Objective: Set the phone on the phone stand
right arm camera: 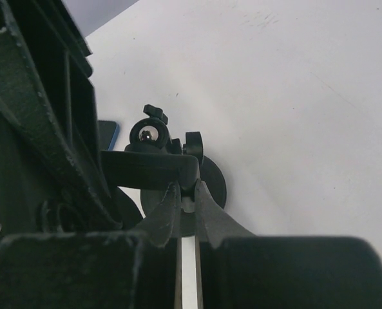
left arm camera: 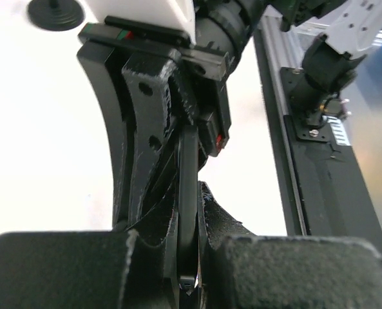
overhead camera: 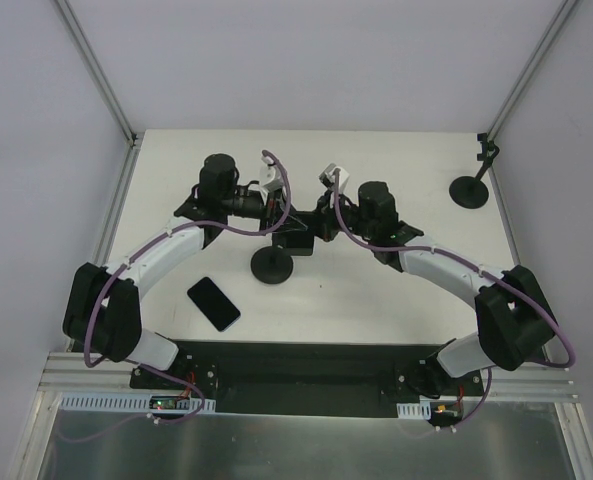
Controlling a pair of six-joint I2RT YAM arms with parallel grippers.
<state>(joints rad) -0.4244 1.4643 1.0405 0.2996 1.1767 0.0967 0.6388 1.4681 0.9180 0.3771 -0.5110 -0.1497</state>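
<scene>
The black phone (overhead camera: 214, 303) lies flat on the white table, near left of centre, with no gripper on it. The black phone stand (overhead camera: 272, 265) stands on its round base at the table's middle. Both grippers meet over its upper part. My left gripper (overhead camera: 279, 212) is shut on the stand's thin black cradle plate (left arm camera: 187, 193). My right gripper (overhead camera: 312, 216) is shut on the cradle's edge (right arm camera: 187, 193) from the other side. In the right wrist view the stand's round base (right arm camera: 211, 183) and ball joint (right arm camera: 145, 134) show below the fingers, and a blue edge of the phone (right arm camera: 108, 135) shows at left.
A second black stand (overhead camera: 472, 188) with a round base stands at the back right. It also shows in the left wrist view (left arm camera: 55, 13). White enclosure walls ring the table. The black mounting rail (overhead camera: 296, 365) runs along the near edge.
</scene>
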